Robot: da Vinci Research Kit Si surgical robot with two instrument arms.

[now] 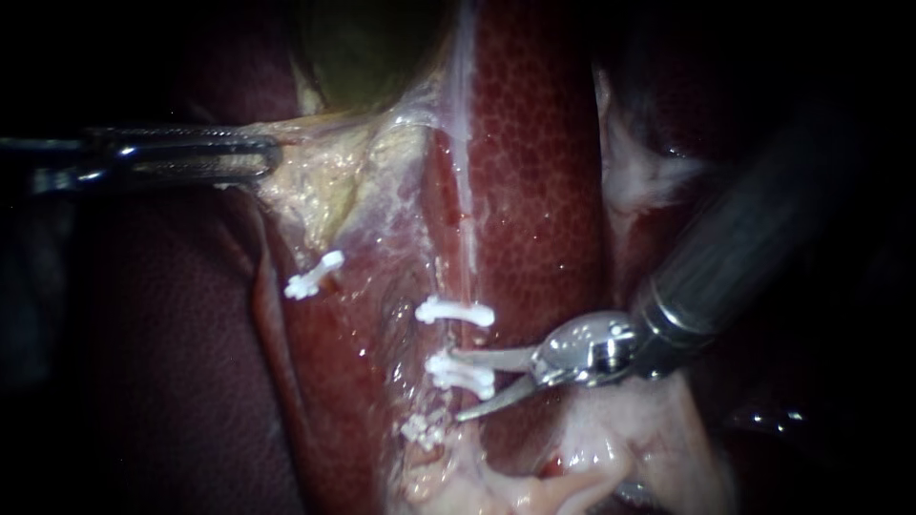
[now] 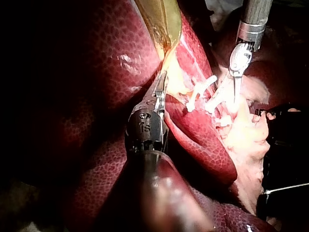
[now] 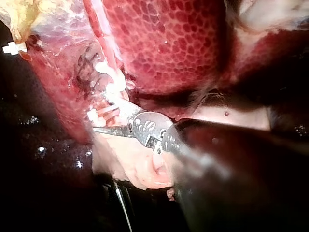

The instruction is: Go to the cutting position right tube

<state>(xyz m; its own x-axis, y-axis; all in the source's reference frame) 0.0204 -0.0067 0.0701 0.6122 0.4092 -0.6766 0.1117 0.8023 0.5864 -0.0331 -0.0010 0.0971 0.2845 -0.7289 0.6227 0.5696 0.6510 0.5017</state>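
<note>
Endoscope view gives me the clearest read. My right instrument (image 1: pixel 456 384) comes in from the right across the liver (image 1: pixel 544 191), its two thin blades parted in a narrow V. Between them sits the middle clip (image 1: pixel 460 374) of three white clips on the right tube (image 1: pixel 467 210). The upper blade's tip lies in the gap between that clip and the upper clip (image 1: pixel 455 312). The lower blade's tip lies between it and the lowest clip (image 1: pixel 425 431). I cannot tell whether either blade touches the clip or the tube. Nothing looks pinched, so I read those jaws as apart and holding nothing.

The right tube is a pale strand running from beside the gallbladder (image 1: pixel 372 48) down along the liver's edge to the clips. A fourth clip (image 1: pixel 313 277) sits well apart from the three, toward my left instrument's side.

My left instrument (image 1: pixel 267 157) comes in level from the left. Its jaws are closed on the pale yellow tissue (image 1: pixel 324 181) just under the gallbladder, and that tissue stretches toward them.

Left wrist view agrees: the jaws clamp the edge of the yellow tissue, and my right instrument stands ahead of them, pointing into the clips.

Right wrist view shows the blades spread with a white clip between them, and pale fatty tissue (image 3: pixel 130 164) lying under the instrument
</note>
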